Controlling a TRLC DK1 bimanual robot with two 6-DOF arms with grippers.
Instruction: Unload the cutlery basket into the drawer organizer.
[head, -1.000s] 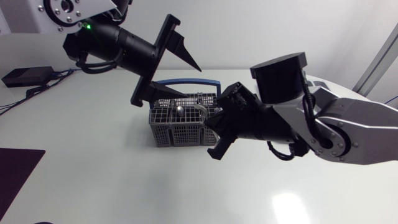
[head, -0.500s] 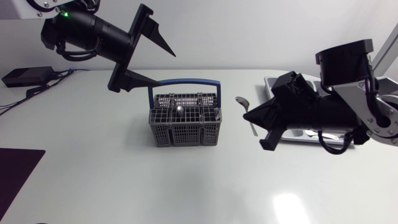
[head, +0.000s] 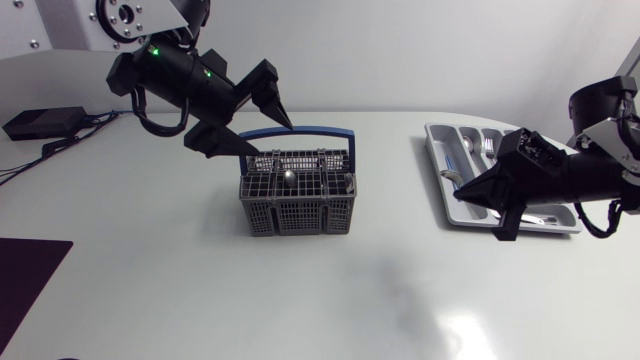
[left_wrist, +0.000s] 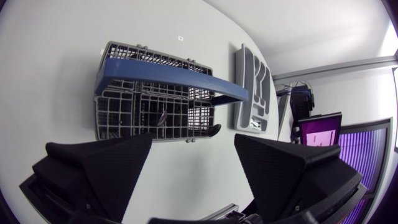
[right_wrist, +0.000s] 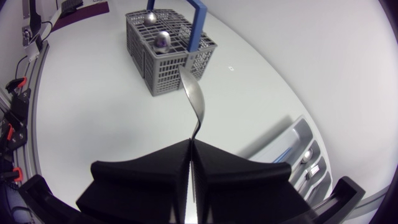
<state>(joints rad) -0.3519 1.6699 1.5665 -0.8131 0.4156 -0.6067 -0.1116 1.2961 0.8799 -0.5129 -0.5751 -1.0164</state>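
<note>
Steel spoon (right_wrist: 194, 99) pinched in right tool (right_wrist: 191, 143), by drawer organizer (head: 432, 140)

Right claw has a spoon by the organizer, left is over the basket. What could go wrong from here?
1. The right claw pinches the spoon only near its neck; it may swivel or slip and land across the rim of the organizer.
2. The open left claw hangs close over the blue handle of the basket; going down, a finger might hit it and shove the basket.
</note>
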